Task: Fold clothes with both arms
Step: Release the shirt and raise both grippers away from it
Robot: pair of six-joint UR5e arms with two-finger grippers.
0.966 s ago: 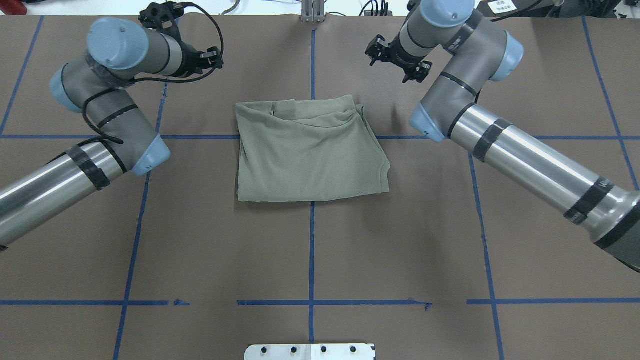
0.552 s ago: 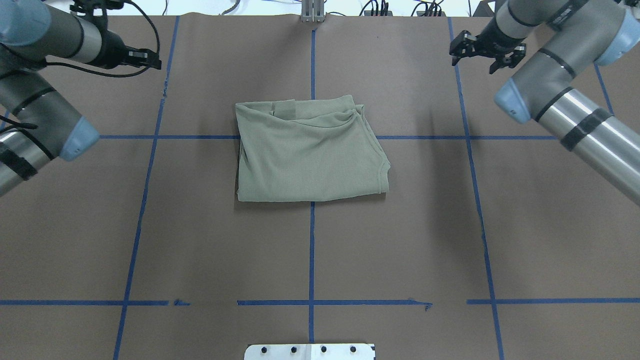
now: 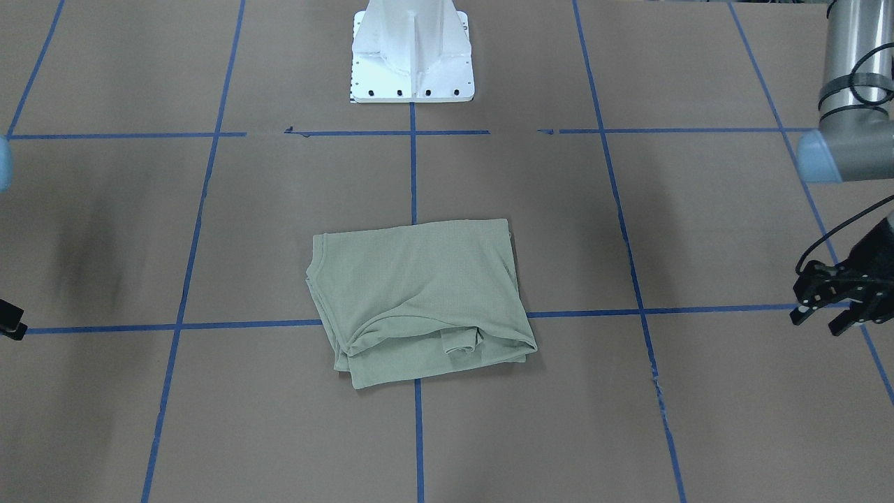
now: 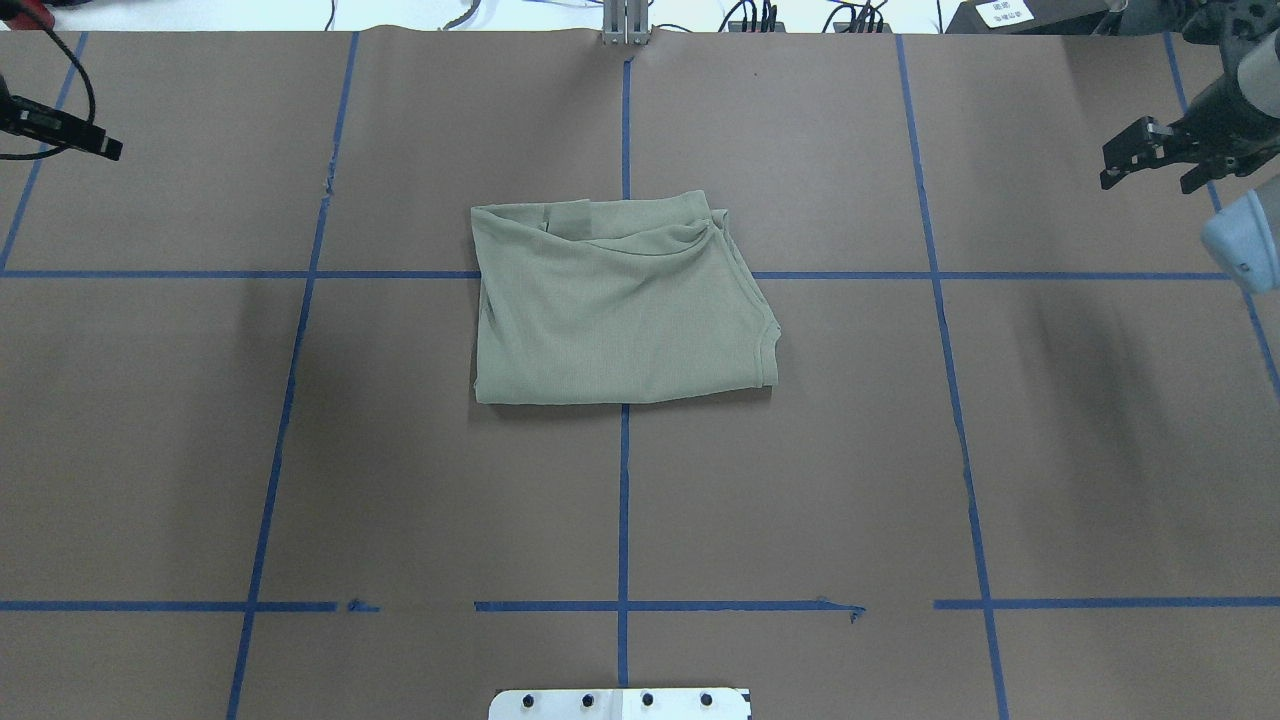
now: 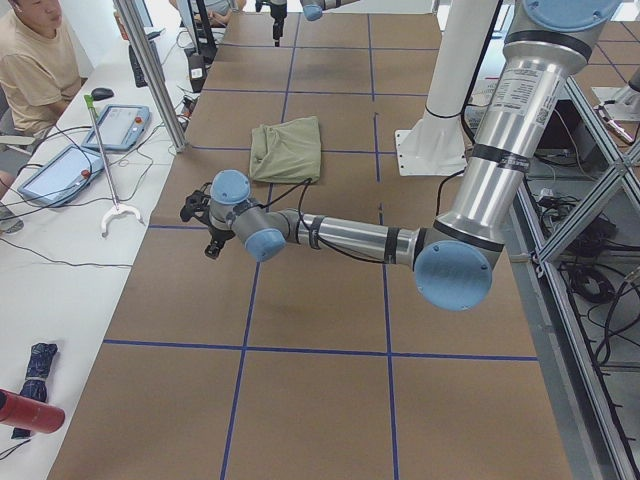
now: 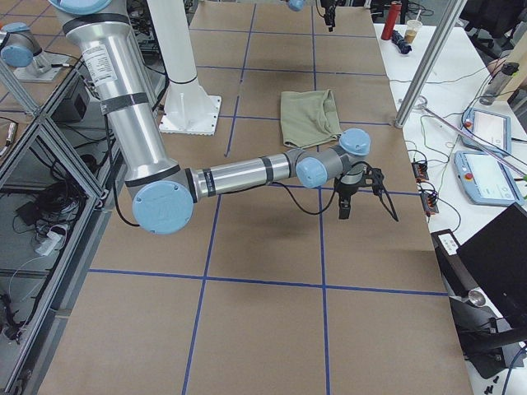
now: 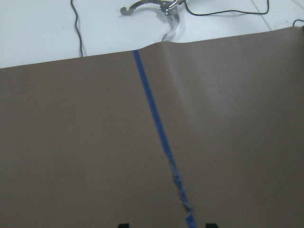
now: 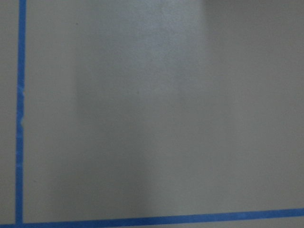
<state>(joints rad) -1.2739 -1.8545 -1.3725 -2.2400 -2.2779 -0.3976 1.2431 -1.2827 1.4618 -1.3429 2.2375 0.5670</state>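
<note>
The sage-green shirt (image 4: 620,300) lies folded in a rough rectangle at the table's middle, and no gripper touches it. It also shows in the front-facing view (image 3: 419,293). My left gripper (image 3: 818,323) hangs open and empty far out to the shirt's left, over bare brown paper. In the left wrist view only its fingertips (image 7: 123,224) peek in at the bottom edge. My right gripper (image 4: 1147,183) is open and empty far out to the shirt's right, near the far edge. The right wrist view shows only paper and blue tape.
Blue tape lines (image 4: 623,500) grid the brown table cover. The white pedestal base (image 3: 412,63) stands at the robot's edge. Beyond the far edge a seated operator (image 5: 30,60), tablets (image 5: 125,125) and a metal grabber tool (image 7: 156,7) sit on a white bench.
Both arms have swung outward from beside the shirt to the table's left and right sides. The shirt has not moved.
</note>
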